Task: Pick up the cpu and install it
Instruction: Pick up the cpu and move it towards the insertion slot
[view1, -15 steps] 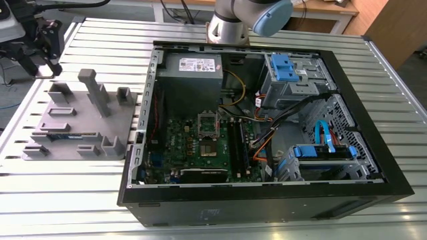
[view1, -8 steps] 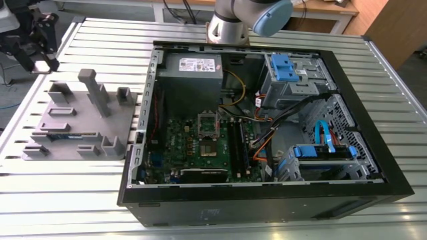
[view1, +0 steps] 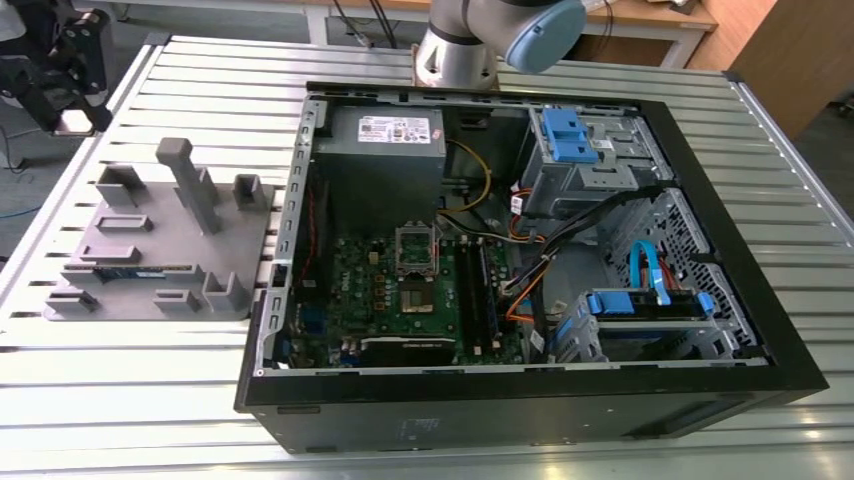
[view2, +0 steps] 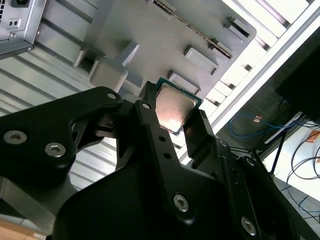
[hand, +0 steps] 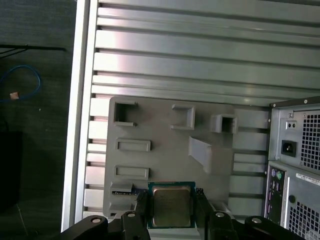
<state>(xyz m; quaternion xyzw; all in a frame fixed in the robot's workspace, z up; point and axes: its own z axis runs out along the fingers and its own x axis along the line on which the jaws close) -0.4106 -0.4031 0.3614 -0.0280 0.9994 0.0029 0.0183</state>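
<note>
The cpu (hand: 171, 205), a small square chip with a silvery top and green rim, sits between my gripper's (hand: 171, 202) two black fingers, which are shut on its opposite edges. The second wrist view shows the same grip, the cpu (view2: 172, 107) clamped in the gripper (view2: 174, 109). Below it lies the grey holder tray (hand: 165, 150). In the exterior view the gripper (view1: 64, 85) hangs at the far left, above and behind the tray (view1: 147, 240). The open computer case (view1: 534, 250) shows its motherboard with the bare cpu socket (view1: 416, 250).
Upright grey blocks (view1: 187, 185) rise from the tray, and a thin memory stick (view1: 130, 271) lies in one of its slots. Inside the case are a power-supply box (view1: 387, 135), cables (view1: 534, 270) and blue drive brackets (view1: 647, 300). The slatted metal table (view1: 134, 380) surrounds both.
</note>
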